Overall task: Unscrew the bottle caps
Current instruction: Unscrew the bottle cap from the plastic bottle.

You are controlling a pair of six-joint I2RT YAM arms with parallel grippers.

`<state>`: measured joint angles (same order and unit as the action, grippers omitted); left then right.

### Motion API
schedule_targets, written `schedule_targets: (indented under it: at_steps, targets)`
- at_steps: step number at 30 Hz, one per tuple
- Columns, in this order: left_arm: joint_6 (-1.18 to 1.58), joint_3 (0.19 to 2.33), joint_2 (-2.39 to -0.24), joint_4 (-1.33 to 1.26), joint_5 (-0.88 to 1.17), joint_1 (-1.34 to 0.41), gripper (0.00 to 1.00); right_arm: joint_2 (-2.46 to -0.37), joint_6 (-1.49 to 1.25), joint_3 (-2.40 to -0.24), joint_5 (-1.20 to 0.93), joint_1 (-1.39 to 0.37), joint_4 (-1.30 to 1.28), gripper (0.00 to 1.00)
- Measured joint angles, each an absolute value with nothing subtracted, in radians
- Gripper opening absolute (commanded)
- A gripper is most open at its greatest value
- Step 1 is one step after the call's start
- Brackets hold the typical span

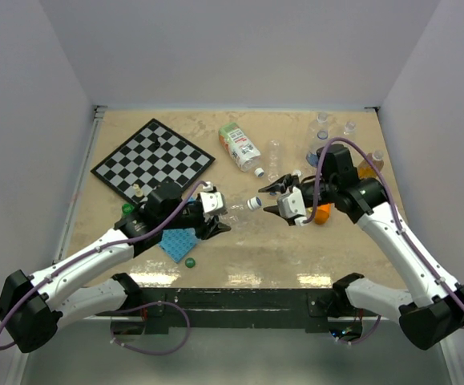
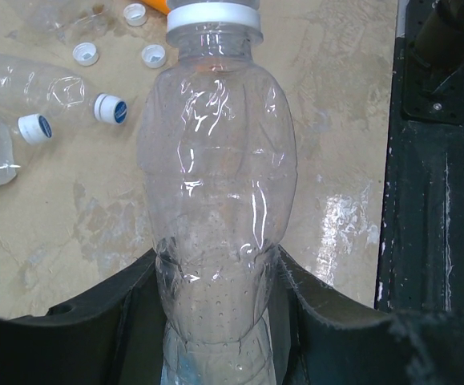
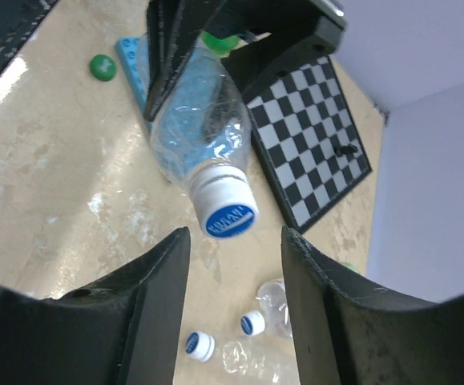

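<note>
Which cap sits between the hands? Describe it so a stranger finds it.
Look right of the chessboard, between the two arms. The left hand holds a clear bottle sideways; its cap is white with a blue top. Unlike the loose caps, it sits on a gripped bottle.

Gap between the right gripper jaws is free. The blue-topped cap sits just ahead of the fingertips with clearance on both sides. The clear bottle, clamped in the left gripper, bars mid-table. Behind it are a lying labelled bottle and loose caps. An orange toy crowds the right arm. Near strip has only a blue mat and a green cap. The chessboard fills far left.
</note>
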<state>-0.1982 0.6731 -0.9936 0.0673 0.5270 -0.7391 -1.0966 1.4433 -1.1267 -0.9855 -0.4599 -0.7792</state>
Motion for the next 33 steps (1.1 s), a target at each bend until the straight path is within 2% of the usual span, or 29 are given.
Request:
schedule_targets:
  at_steps: [4,7,25,33]
  targets:
    - [-0.194,0.673,-0.994,0.078,0.519,-0.732,0.02,-1.061,1.334,-1.123,-0.987,-0.429,-0.725,0.71]
    - [-0.194,0.673,-0.994,0.082,0.519,-0.732,0.02,-1.042,1.269,-1.121,-0.991,-0.416,-0.696,0.75]
    - [-0.194,0.673,-0.993,0.092,0.516,-0.732,0.02,-0.948,1.037,-1.118,-0.931,-0.379,-0.738,0.77]
    - [-0.194,0.673,-0.993,0.092,0.516,-0.733,0.02,-0.943,0.64,-1.129,-0.878,-0.379,-0.659,0.75]
